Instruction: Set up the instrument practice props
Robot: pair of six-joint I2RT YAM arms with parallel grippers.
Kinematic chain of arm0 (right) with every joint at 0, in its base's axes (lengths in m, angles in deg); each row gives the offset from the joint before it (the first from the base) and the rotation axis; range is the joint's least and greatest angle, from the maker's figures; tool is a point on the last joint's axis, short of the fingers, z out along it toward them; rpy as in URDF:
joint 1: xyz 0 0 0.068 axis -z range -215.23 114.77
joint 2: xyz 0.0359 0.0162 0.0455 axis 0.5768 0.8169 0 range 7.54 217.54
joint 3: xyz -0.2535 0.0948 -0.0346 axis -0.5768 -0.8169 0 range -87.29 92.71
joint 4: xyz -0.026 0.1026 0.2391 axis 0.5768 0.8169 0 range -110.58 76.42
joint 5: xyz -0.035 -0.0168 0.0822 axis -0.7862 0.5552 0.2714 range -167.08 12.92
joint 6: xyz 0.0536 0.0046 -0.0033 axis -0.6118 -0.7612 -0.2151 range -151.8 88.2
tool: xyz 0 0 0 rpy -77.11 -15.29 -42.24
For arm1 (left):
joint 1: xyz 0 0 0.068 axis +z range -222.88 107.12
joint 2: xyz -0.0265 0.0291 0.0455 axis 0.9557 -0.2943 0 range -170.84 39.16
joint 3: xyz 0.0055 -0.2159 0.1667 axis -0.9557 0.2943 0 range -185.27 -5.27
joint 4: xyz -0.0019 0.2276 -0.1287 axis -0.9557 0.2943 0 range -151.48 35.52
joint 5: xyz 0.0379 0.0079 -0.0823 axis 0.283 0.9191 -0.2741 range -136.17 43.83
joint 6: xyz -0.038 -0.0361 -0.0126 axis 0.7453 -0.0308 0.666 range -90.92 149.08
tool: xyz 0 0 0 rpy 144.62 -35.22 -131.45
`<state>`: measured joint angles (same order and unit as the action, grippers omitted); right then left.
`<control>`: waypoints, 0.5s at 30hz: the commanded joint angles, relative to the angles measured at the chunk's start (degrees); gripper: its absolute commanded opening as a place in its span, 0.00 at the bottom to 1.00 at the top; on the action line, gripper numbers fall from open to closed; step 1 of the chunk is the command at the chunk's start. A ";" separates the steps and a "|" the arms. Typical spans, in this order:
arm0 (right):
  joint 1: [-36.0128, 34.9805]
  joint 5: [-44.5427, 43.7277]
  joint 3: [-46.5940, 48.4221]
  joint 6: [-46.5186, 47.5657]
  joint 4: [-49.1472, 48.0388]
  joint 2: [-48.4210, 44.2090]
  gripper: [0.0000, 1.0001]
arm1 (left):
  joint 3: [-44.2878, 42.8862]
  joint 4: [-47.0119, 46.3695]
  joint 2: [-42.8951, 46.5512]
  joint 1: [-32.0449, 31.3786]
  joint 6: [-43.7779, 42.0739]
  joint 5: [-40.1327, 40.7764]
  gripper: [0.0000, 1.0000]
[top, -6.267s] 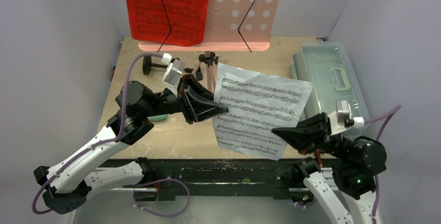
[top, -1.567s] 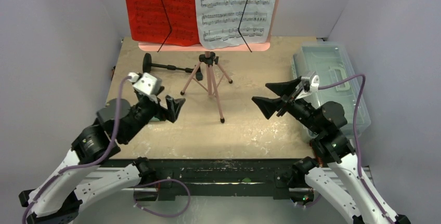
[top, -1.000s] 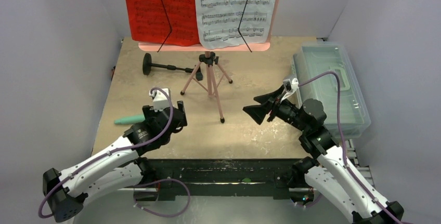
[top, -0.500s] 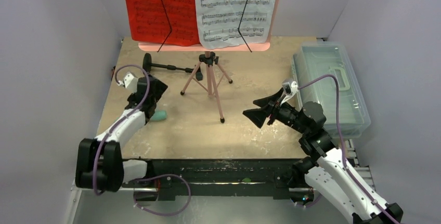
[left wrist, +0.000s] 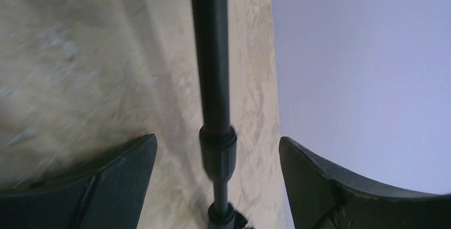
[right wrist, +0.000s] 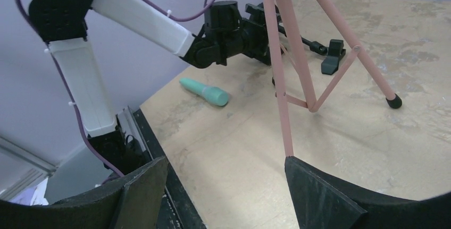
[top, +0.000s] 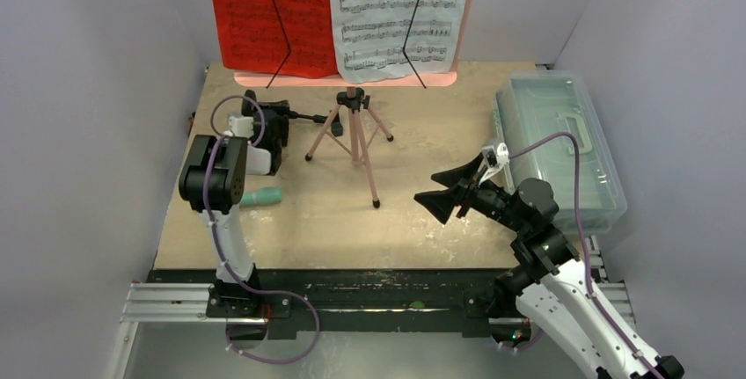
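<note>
The left gripper point(left wrist: 217, 143), spread wide, had been moved from the white sheet on the music stand to straddle the far black stand point(left wrist: 213, 80), presumably for uprighting.

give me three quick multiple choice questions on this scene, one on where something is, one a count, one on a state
1. Where is the teal tube?
A) lying flat on the table, left of the legs of the pink music stand
B) on the stand's shelf
C) upright at the far edge

2. How many sheets are on the music stand?
A) one
B) two
C) three

3. How is the left claw?
A) shut on the teal tube
B) open, a finger either side of the black stand
C) shut and empty

Answers:
1 A, the top view shows it lying on the table near the left arm.
2 B, a red sheet and a white sheet sit side by side.
3 B, the left wrist view shows the rod running down the gap, touching neither finger.
</note>
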<state>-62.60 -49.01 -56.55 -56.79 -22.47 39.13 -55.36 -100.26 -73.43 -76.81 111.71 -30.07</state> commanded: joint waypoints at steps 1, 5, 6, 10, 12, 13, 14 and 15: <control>-0.17 -0.93 2.93 1.63 1.71 -1.70 0.85 | -6.57 -10.02 -6.79 -0.04 2.01 8.07 0.81; -0.20 -2.37 3.86 1.35 5.31 -3.67 0.85 | -7.76 -15.30 -12.29 1.03 3.32 9.40 0.53; -0.15 -2.81 4.22 1.43 6.26 -4.18 0.85 | -7.58 -19.59 -13.28 1.61 3.57 8.10 0.43; -0.14 -4.69 4.64 1.70 8.48 -6.34 0.85 | -7.01 -24.85 -12.88 5.25 6.30 4.72 0.16; -0.15 -4.93 4.53 1.50 8.36 -6.58 0.85 | -5.94 -26.07 -10.62 7.68 6.52 3.36 0.04; -0.18 -4.91 4.51 1.34 8.08 -6.44 0.85 | -5.31 -25.99 -8.67 8.75 6.58 2.77 0.00; -0.21 -4.81 4.48 1.07 7.60 -6.13 0.85 | -4.42 -25.76 -5.73 9.92 6.58 2.33 0.00; -0.21 -4.52 4.49 0.87 7.12 -5.70 0.85 | -3.42 -24.98 -2.72 10.97 6.58 1.91 0.00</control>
<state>-62.60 -52.24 -54.17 -56.14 -14.95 32.70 -61.11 -117.73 -86.07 -70.84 116.65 -27.23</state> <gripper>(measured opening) 0.849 0.275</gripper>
